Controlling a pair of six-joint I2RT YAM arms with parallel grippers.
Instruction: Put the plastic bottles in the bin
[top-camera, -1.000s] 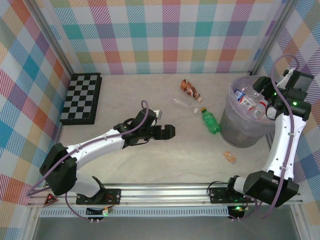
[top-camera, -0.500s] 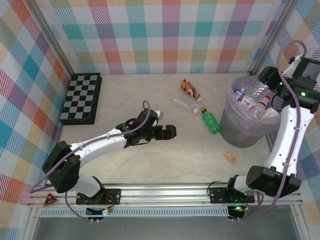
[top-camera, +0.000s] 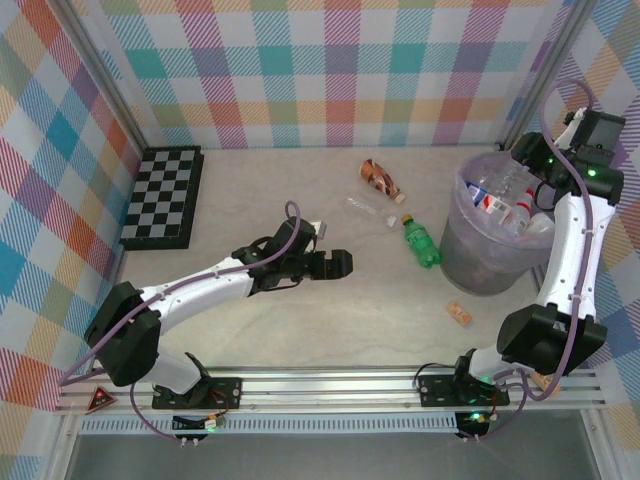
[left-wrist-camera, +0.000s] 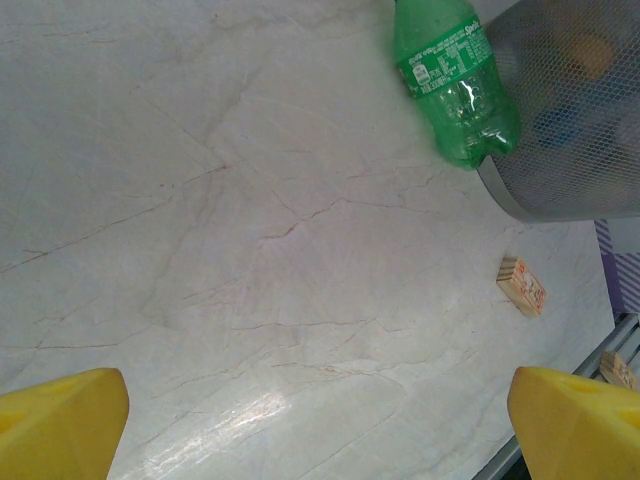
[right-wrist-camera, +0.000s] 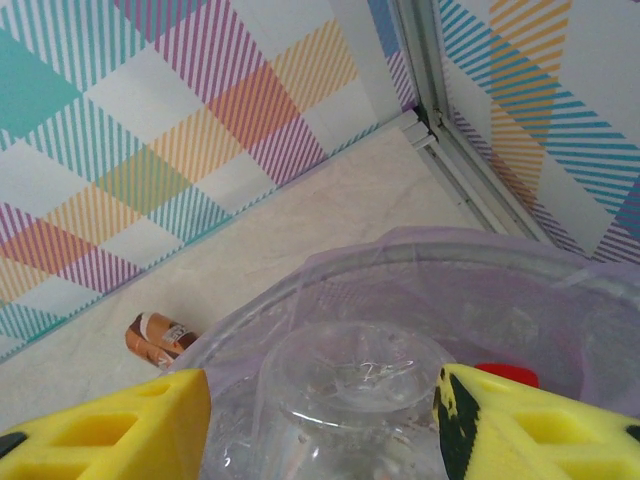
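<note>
The bin (top-camera: 480, 262) stands at the right, lined with a pale purple bag and holding several bottles. Above its rim (right-wrist-camera: 400, 252) my right gripper (top-camera: 522, 176) (right-wrist-camera: 320, 420) is part open over a clear bottle (right-wrist-camera: 355, 372), base outward beyond the yellow fingers. On the table lie a green bottle (top-camera: 421, 242) (left-wrist-camera: 450, 80) against the bin's wall (left-wrist-camera: 570, 150), a brown-red wrapped bottle (top-camera: 380, 178) (right-wrist-camera: 158, 337) and a small clear bottle (top-camera: 368, 208). My left gripper (top-camera: 340, 264) (left-wrist-camera: 320, 430) hangs open over bare table, left of the green bottle.
A chessboard (top-camera: 165, 195) lies at the far left. A tan cork-like piece (top-camera: 459, 313) (left-wrist-camera: 522, 285) sits in front of the bin. Plaid walls close the back and sides, and a metal rail runs along the near edge.
The right wrist has shifted only slightly above the bin, and the clear bottle now shows at the rim. The left arm has barely moved.
</note>
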